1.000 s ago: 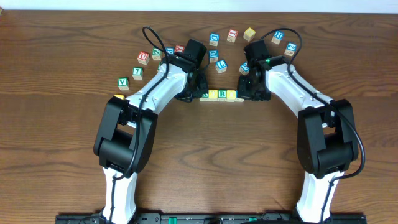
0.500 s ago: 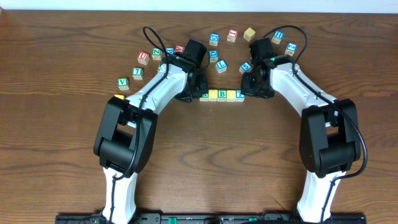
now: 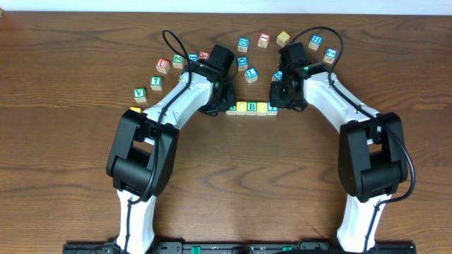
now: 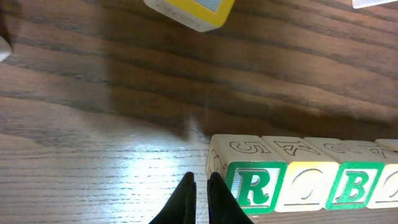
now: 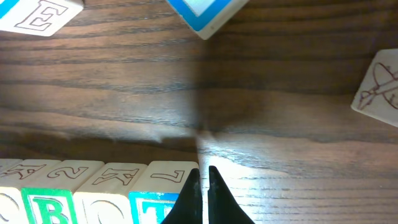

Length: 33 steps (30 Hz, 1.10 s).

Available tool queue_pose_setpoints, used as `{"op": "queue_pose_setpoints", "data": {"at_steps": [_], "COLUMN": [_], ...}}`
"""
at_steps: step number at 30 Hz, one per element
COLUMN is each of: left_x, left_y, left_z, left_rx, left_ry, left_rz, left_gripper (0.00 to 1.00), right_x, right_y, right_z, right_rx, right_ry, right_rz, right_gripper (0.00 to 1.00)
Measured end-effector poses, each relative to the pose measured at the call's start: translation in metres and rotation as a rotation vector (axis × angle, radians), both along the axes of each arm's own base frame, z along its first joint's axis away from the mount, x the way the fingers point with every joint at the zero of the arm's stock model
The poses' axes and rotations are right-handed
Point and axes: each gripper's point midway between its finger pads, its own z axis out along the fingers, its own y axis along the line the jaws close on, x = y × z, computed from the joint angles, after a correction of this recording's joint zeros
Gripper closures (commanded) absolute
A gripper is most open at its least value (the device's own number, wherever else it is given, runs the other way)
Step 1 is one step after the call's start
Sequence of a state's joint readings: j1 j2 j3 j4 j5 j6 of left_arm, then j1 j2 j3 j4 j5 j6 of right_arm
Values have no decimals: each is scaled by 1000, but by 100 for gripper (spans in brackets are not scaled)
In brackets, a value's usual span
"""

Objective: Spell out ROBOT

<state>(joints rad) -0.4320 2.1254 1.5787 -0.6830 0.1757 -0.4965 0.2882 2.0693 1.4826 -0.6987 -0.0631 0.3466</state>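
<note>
Five cubes stand in a row on the table, reading R [image 4: 252, 186], O [image 4: 308, 186], B [image 4: 356, 185], O [image 5: 102, 208], T [image 5: 158, 205]. In the overhead view the row [image 3: 252, 107] lies between the two grippers. My left gripper [image 4: 201, 180] is shut and holds nothing, its tips at the left end of the green-edged R cube. My right gripper [image 5: 204, 171] is shut too, its tips against the right end of the blue-edged T cube. The R cube [image 3: 232, 107] is partly hidden under the left gripper [image 3: 220, 104].
Loose letter cubes lie scattered behind the row: a green V [image 3: 140, 92], a red U [image 3: 163, 64], a blue cube [image 3: 243, 44], a plain one [image 3: 283, 37], a blue H [image 3: 316, 41] and others. A yellow cube [image 4: 189, 9] and a blue cube [image 5: 208, 12] lie just beyond the grippers.
My right gripper has moved a little forward at the row's right end, where the blue-edged T cube now shows. The left arm has not moved.
</note>
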Motion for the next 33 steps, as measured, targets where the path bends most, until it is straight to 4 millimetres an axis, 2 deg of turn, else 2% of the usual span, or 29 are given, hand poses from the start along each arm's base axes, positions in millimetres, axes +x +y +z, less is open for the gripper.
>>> {"op": "queue_pose_setpoints", "data": {"at_steps": [25, 33], "left_x": [0, 0], "left_y": [1, 1], "left_z": [0, 0], "left_rx": [5, 4], "left_ry": [-2, -2], "left_rz": [1, 1], "left_gripper": [91, 91], "right_x": [-3, 1], "right_y": [1, -10], "right_z": [-1, 0], "right_rx": [-9, 1], "right_ry": [5, 9], "right_rz": [45, 18], "right_gripper": [98, 98]}}
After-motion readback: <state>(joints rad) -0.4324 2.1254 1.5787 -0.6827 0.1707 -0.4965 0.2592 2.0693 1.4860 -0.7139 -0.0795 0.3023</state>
